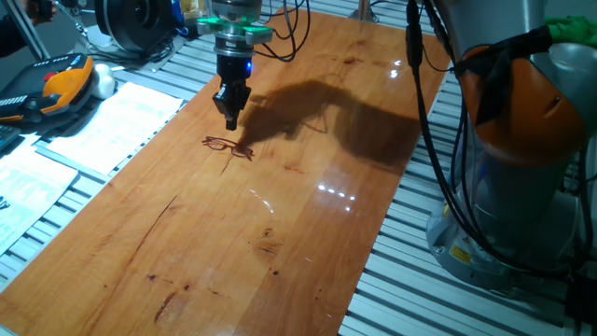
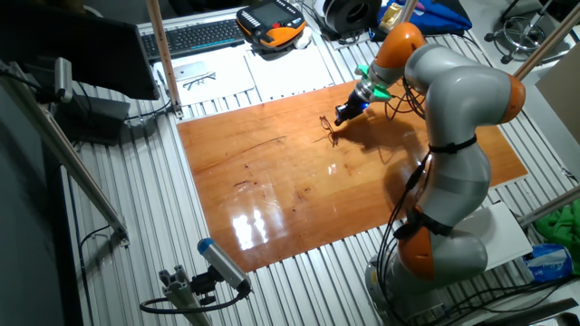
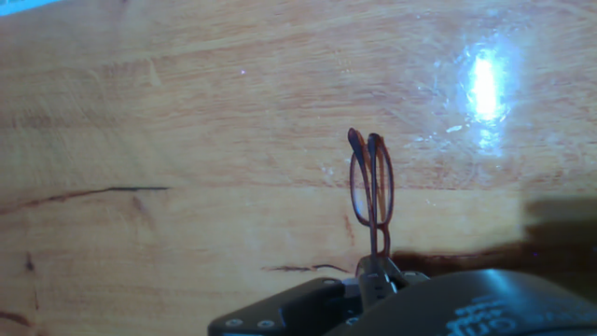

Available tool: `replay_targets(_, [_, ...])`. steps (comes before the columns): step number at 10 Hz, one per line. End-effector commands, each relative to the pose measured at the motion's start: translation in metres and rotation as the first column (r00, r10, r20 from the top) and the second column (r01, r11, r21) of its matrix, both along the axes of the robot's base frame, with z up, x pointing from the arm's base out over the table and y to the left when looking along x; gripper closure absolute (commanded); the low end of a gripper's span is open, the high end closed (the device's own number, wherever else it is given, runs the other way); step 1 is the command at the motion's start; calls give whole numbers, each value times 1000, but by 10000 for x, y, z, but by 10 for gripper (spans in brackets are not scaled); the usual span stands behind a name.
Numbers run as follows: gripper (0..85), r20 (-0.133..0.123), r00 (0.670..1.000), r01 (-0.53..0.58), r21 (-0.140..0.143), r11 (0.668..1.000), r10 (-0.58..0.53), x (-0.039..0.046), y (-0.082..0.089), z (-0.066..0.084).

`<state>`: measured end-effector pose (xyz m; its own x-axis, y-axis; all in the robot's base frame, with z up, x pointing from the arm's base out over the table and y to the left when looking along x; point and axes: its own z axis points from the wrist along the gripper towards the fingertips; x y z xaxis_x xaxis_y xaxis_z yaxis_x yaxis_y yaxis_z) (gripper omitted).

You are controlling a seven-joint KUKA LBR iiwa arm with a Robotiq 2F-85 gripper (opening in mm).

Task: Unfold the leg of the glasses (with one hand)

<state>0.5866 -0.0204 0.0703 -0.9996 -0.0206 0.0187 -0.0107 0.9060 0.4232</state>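
I see the hand (image 1: 230, 119) low over the wooden table (image 1: 280, 233), fingers drawn together w/ almost no gap. In hand view the fingertips sit right at one end of the glasses (image 3: 371, 187); can't tell if they're clamping it. One pair of glasses (image 1: 228, 146) lies on the wood just beside the hand. Papers (image 1: 112, 117) and an orange pendant (image 1: 61, 86) sit off to the side.

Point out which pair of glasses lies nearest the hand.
The thin reddish-brown wire-frame glasses on the wooden board, right beside the black two-finger hand. The other spectacle shape lies far off on white paper by the keyboard.
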Motion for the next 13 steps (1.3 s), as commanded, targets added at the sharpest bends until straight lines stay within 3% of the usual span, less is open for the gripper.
replay_targets(1, [850,-2,1000,8,14,1000,-8,-4,-5,-30])
replay_targets(4, [850,1,1000,18,51,999,-18,-52,-48,-117])
replay_targets(10, [850,7,1000,21,75,997,-22,-192,1,-224])
replay_targets(13, [850,-6,1000,13,89,996,-13,-218,23,-247])
